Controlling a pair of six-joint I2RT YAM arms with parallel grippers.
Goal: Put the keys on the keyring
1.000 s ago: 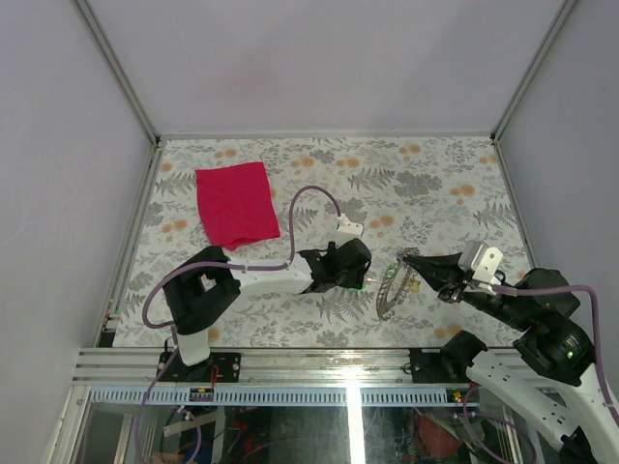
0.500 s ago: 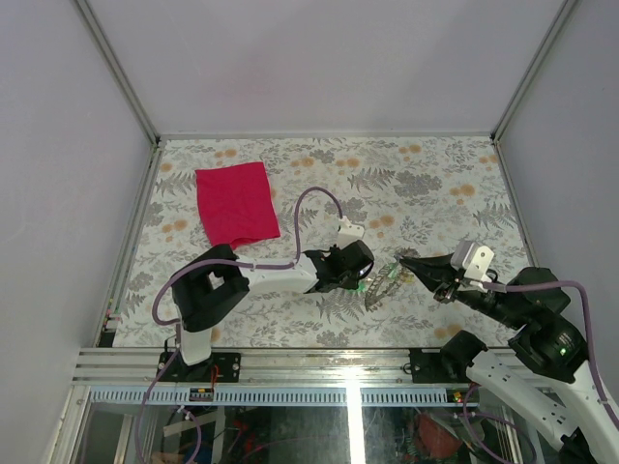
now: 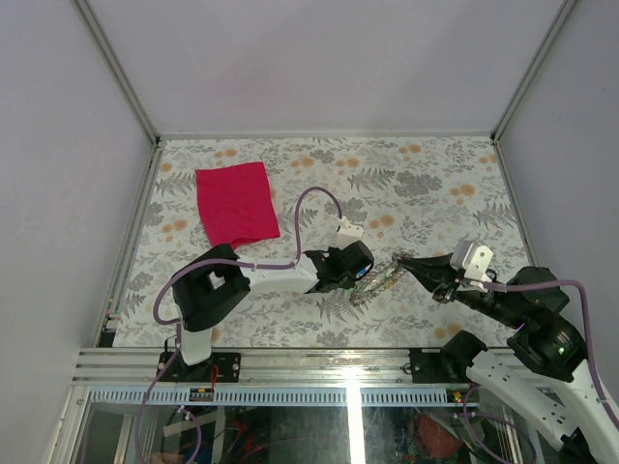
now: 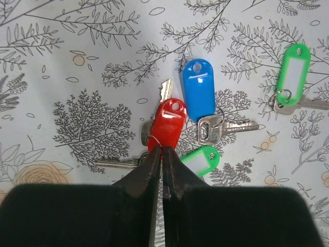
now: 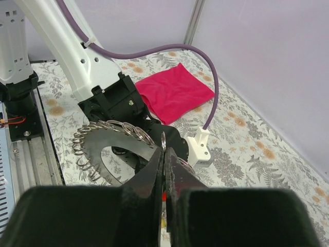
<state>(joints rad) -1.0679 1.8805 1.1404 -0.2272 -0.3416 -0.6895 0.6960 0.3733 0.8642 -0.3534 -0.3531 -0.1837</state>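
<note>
The bottom end of the red tag (image 4: 168,123) is hidden between the tips of the left gripper (image 4: 162,150). Its black fingers (image 4: 141,180) also cover part of the small green tag (image 4: 200,160) and the head end of a silver key (image 4: 115,163) lying under them. The last key (image 4: 303,104), on the far green tag (image 4: 294,67), is cut off by the right edge. From above, the keys (image 3: 363,274) are only a tiny blue speck. The right gripper (image 5: 164,150) hides the near side of the keyring (image 5: 97,141), and its black body is just a blur.
</note>
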